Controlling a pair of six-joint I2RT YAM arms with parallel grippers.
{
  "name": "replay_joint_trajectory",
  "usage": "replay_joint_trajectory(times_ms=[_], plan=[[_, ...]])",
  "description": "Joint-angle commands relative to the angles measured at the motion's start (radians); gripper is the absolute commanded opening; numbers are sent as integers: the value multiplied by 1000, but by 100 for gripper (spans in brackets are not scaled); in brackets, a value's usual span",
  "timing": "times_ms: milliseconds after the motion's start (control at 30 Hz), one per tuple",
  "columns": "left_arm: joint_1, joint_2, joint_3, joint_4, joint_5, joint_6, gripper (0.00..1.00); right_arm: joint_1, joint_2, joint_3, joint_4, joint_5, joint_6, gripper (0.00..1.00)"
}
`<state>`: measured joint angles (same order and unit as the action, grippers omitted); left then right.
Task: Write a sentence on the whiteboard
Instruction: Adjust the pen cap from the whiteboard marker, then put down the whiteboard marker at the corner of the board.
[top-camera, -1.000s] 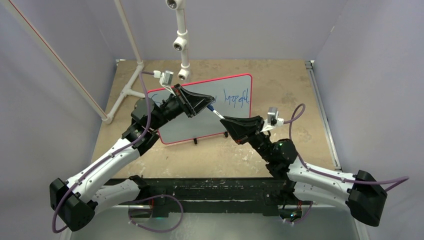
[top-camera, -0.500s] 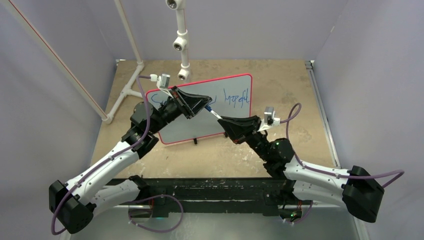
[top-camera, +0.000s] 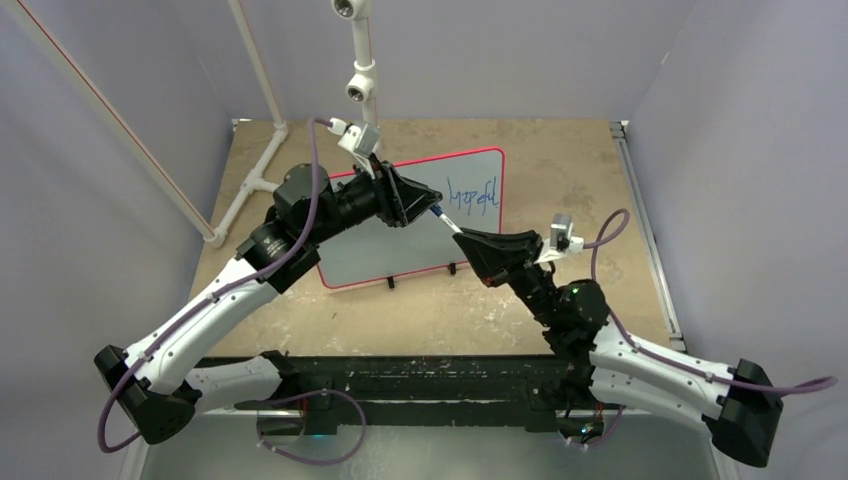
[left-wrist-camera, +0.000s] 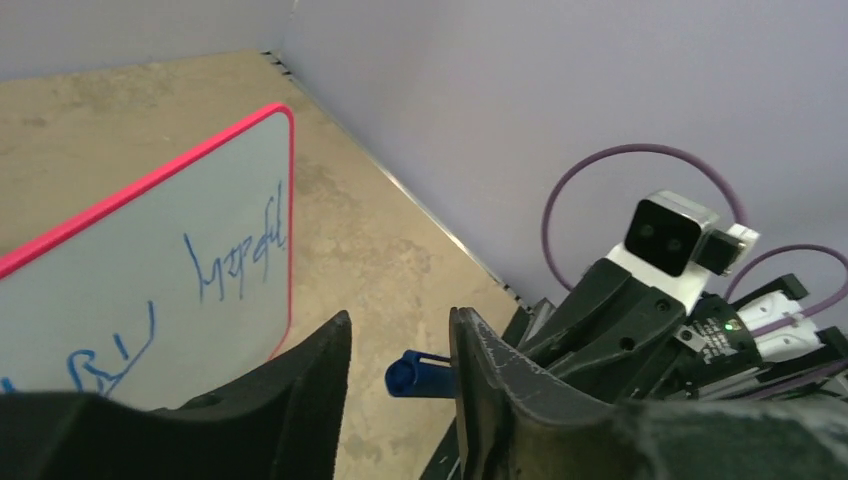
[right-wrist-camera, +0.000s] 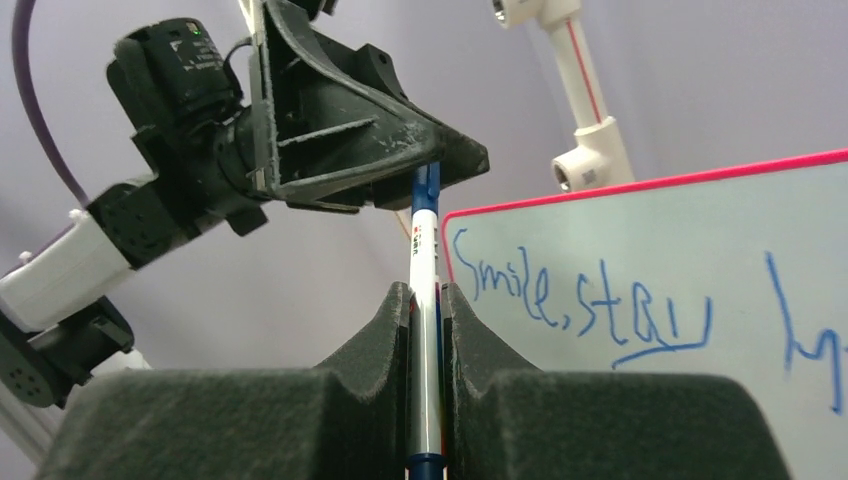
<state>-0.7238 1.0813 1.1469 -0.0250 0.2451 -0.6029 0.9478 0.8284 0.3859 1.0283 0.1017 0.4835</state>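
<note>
Moved: left claw (top-camera: 425, 205) has opened at the marker's (top-camera: 446, 219) far tip.
Left jaws: parted, blue cap (left-wrist-camera: 415, 374) at the gap.
Grip: right claw (top-camera: 470, 240) clamped on marker, long axis pointing far-left.
Board: whiteboard (top-camera: 380, 250) mid-tabletop (top-camera: 560, 170) beneath both, sentence (right-wrist-camera: 590, 290) written.

The left arm (top-camera: 215, 300) is holding a bent-elbow pose, running from its base at the near left up and rightward, and is carrying the left hand (top-camera: 430, 205) with the tips pointing right. Its fingers (left-wrist-camera: 320, 370) are standing apart, and the gap is showing wider than the cap end of the marker (top-camera: 447, 220) seen within it. The right arm (top-camera: 640, 355) is holding a mirrored pose from the near right, aiming the right hand (top-camera: 463, 236) up-left, tips just beside the left hand's. Its fingers (right-wrist-camera: 385, 330) are clamping the marker barrel, which is projecting beyond them.
</note>
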Motion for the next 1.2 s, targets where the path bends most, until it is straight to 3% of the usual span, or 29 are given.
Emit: replay_joint_trajectory(times_ms=[0,100,267,400,633,867,1000,1167], plan=[[-5,26,157,-208,-100,160,47,-3,-107,16,-250,74,-23,0],[4,32,222,-251,-143,211,62,-3,-143,25,-447,76,-27,0],[46,73,328,-361,-208,279,77,-4,-115,22,-686,24,25,0],[115,64,329,-374,-234,295,83,-4,-32,-13,-692,-98,41,0],[162,36,279,-380,-378,332,87,-29,138,-40,-682,-100,87,0],[181,62,243,-377,-427,344,92,-147,264,-67,-687,-139,132,1],[203,33,215,-343,-458,351,93,-181,257,-77,-731,-106,153,22],[251,65,216,-345,-432,356,93,-185,206,-73,-804,-16,180,63]])
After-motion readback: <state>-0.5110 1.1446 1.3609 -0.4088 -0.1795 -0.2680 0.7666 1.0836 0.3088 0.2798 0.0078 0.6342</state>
